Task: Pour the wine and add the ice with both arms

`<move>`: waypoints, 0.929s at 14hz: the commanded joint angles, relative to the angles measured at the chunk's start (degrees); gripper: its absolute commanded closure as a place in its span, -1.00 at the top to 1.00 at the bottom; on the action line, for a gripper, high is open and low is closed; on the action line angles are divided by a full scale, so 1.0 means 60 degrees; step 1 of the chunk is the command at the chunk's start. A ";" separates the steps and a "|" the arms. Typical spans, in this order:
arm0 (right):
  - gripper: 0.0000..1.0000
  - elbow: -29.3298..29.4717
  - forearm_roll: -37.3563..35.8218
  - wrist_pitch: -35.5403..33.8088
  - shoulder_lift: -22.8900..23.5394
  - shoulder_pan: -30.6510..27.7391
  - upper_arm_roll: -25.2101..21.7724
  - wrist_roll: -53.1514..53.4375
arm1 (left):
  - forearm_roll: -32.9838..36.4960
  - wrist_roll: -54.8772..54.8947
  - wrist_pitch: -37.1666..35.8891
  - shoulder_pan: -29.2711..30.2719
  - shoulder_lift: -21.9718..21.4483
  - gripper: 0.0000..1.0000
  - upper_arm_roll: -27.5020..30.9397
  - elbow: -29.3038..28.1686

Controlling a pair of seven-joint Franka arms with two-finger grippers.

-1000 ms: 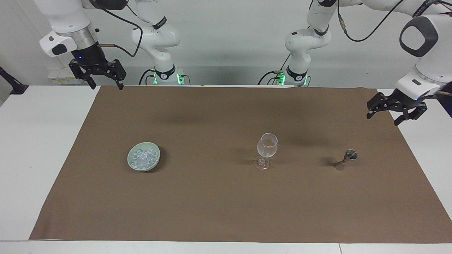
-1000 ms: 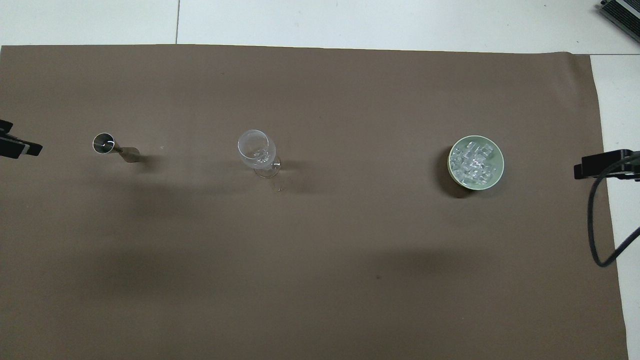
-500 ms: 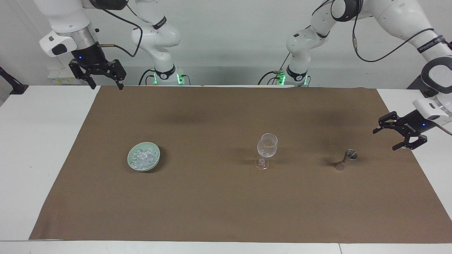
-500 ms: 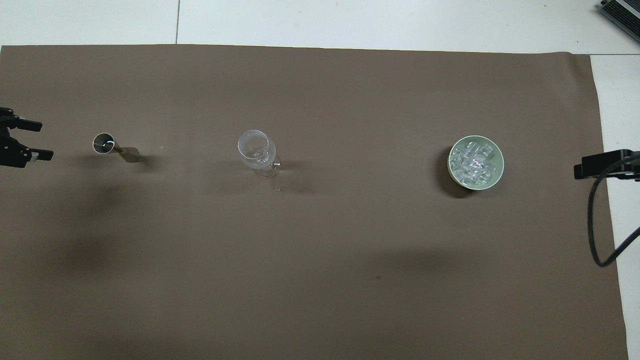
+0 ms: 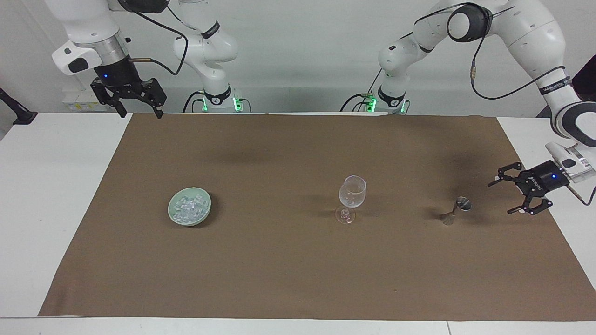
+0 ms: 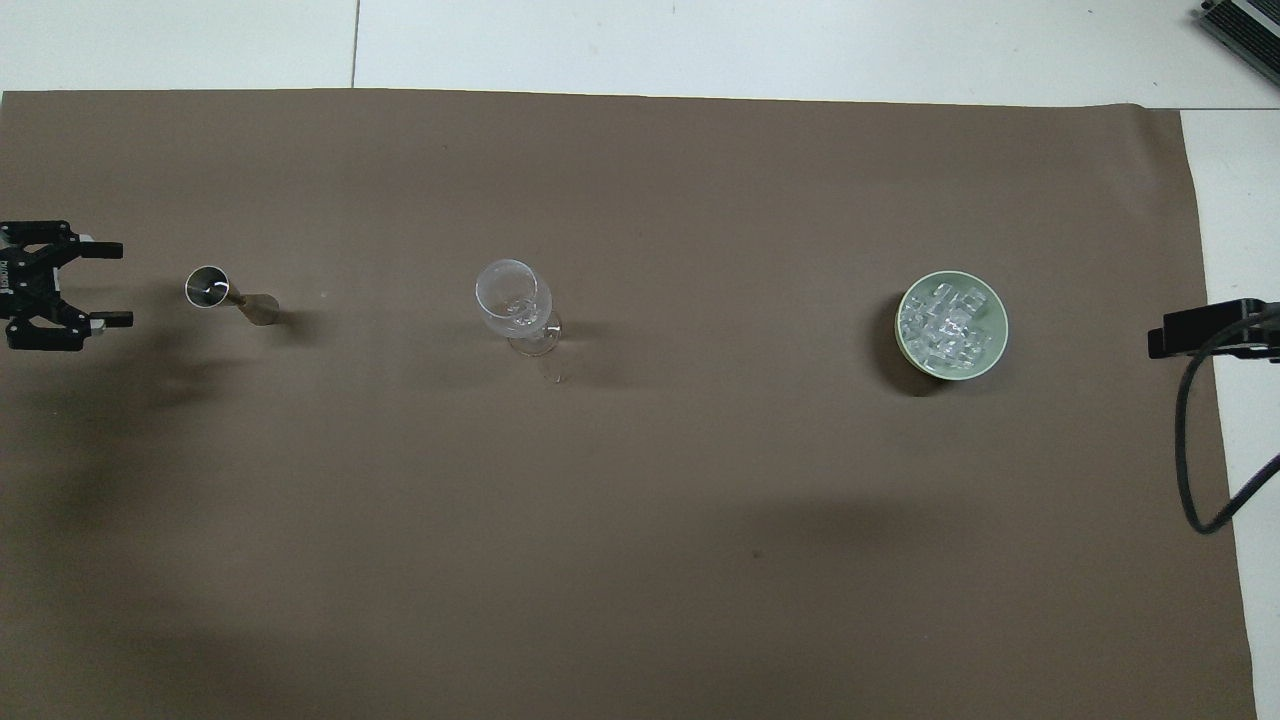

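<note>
A clear stemmed wine glass (image 5: 351, 193) (image 6: 515, 300) stands upright mid-cloth. A small metal jigger (image 5: 458, 209) (image 6: 225, 295) stands toward the left arm's end. I cannot make out whether it holds wine. The ice (image 5: 188, 207) (image 6: 945, 320) fills a pale green bowl (image 5: 169, 209) (image 6: 999, 345) toward the right arm's end. My left gripper (image 5: 502, 197) (image 6: 118, 285) is open, low over the cloth beside the jigger, with its fingers pointing at it and a gap between. My right gripper (image 5: 142, 114) hangs open and empty, high over the cloth's end beyond the bowl.
A brown cloth (image 5: 279, 270) (image 6: 640, 520) covers most of the white table (image 5: 51, 195). A black cable (image 6: 1190, 450) loops over the cloth's edge at the right arm's end.
My left gripper has come down and moved in toward the jigger, staying open. The right arm has not moved.
</note>
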 commanded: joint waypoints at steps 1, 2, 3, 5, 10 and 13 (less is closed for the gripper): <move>1.00 -0.0016 -0.0022 0.0058 -0.0024 -0.0062 0.0016 -0.0268 | -0.0761 0.0562 -0.0679 0.0288 0.0484 1.00 -0.0179 -0.0261; 1.00 -0.0016 -0.0022 0.0058 -0.0024 -0.0062 0.0016 -0.0268 | -0.1039 0.0737 -0.0840 0.0289 0.0645 1.00 -0.0223 -0.0276; 1.00 -0.0016 -0.0022 0.0058 -0.0024 -0.0062 0.0016 -0.0268 | -0.1375 0.0985 -0.0987 0.0289 0.0864 1.00 -0.0325 -0.0291; 1.00 -0.0016 -0.0022 0.0058 -0.0024 -0.0062 0.0016 -0.0268 | -0.1641 0.1309 -0.1323 0.0333 0.1129 1.00 -0.0516 -0.0394; 1.00 -0.0016 -0.0022 0.0058 -0.0024 -0.0062 0.0016 -0.0268 | -0.2184 0.2508 -0.1428 0.0493 0.1627 1.00 -0.0867 -0.0394; 1.00 -0.0016 -0.0022 0.0058 -0.0024 -0.0062 0.0016 -0.0268 | -0.2301 0.2685 -0.1442 0.0814 0.1847 1.00 -0.1058 -0.0365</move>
